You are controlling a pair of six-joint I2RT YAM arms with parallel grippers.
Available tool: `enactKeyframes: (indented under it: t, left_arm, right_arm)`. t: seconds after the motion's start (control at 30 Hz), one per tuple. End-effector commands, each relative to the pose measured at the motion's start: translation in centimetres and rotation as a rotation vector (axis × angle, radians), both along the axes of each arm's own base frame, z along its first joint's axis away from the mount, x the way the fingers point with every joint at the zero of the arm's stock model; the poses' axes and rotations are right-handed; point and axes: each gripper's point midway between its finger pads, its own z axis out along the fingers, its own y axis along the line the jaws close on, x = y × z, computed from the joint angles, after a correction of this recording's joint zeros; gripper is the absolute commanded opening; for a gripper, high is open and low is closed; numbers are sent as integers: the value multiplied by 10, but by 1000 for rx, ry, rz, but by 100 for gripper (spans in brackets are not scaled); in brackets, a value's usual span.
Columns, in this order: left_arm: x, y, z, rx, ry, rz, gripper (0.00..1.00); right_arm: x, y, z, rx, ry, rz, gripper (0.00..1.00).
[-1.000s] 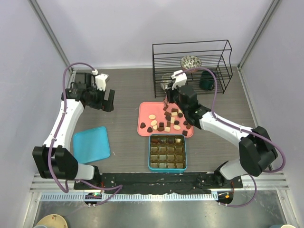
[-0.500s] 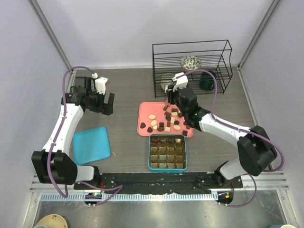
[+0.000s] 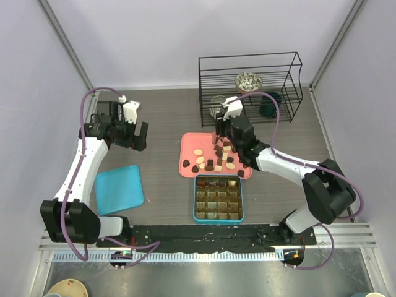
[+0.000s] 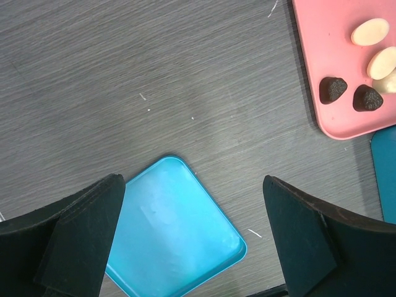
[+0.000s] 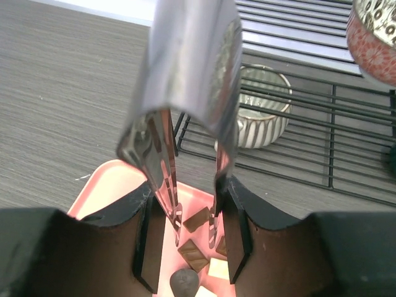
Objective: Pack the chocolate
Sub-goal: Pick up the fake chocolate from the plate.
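The chocolate pieces (image 3: 210, 164) lie loose on the pink tray (image 3: 189, 143), dark, mid-brown and cream, just beyond the teal compartment box (image 3: 195, 199). They look light and rigid but easily marked, and smooth enough to skid on the tray. I'd say a gentle pinch across two flat opposite sides suits the squares, while the rounded ones may squirt out. The right gripper (image 5: 192, 244) is clamped on a pair of metal tweezers (image 5: 185, 74). Their tips stand slightly apart low over the tray, with a brown square piece (image 5: 197, 218) lying between them; whether they touch it I cannot tell. The left gripper (image 4: 195, 247) hangs wide open and empty, well off to the side, above the teal lid (image 4: 173, 229) on the table (image 4: 124, 74).
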Motion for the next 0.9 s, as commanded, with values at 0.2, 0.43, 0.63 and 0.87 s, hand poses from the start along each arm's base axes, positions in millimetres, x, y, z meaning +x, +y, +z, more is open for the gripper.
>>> enactKeyframes:
  t: [0.2, 0.43, 0.63, 0.87]
  left_arm:
    - [6, 6, 15, 33, -84, -8, 100]
    - [7, 4, 15, 30, -88, -16, 100]
    - [6, 5, 13, 35, -82, -22, 100]
    - [5, 3, 14, 29, -80, -34, 100]
  right_arm:
    - [13, 6, 12, 66, -118, -16, 41]
    - [13, 4, 0, 51, -114, -22, 39]
    - [11, -2, -11, 27, -99, -38, 39]
    - [3, -6, -7, 52, -107, -55, 46]
